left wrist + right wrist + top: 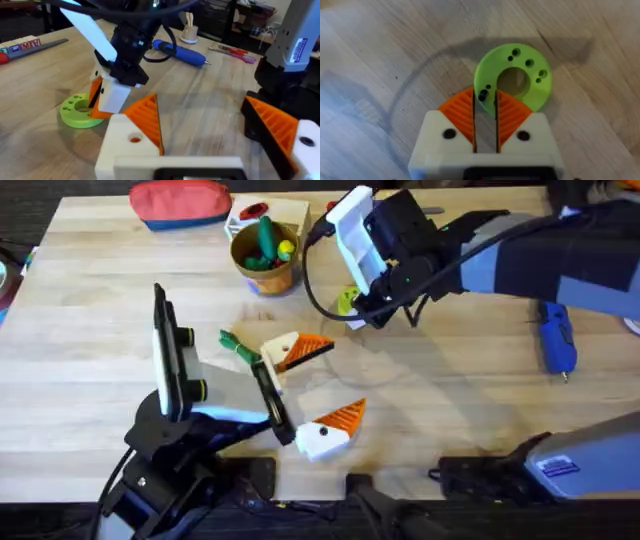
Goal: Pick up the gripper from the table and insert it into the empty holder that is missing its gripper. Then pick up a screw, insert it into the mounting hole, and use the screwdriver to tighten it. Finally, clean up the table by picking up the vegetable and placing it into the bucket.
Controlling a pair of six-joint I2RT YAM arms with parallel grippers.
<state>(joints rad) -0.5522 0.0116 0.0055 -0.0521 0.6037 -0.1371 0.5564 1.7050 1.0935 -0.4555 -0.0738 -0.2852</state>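
Observation:
My right gripper (485,92) is lowered onto the green ring disc (542,87), its orange fingers almost together on a small dark screw (482,95). My left gripper (345,375) lies open low over the table's middle. Both its white blocks carry orange fingers, and one block's mounting hole (135,139) shows orange inside. A loose gripper and an empty holder are out of view. The green vegetable (238,348) lies just left of the left gripper. The bucket (265,255) stands at the back. The blue screwdriver (557,340) lies at the right.
A red pouch (180,202) and a white box (290,215) sit at the back edge behind the bucket. Red-handled tools (235,51) lie beyond the screwdriver. The right arm's cable (315,295) loops down beside the disc.

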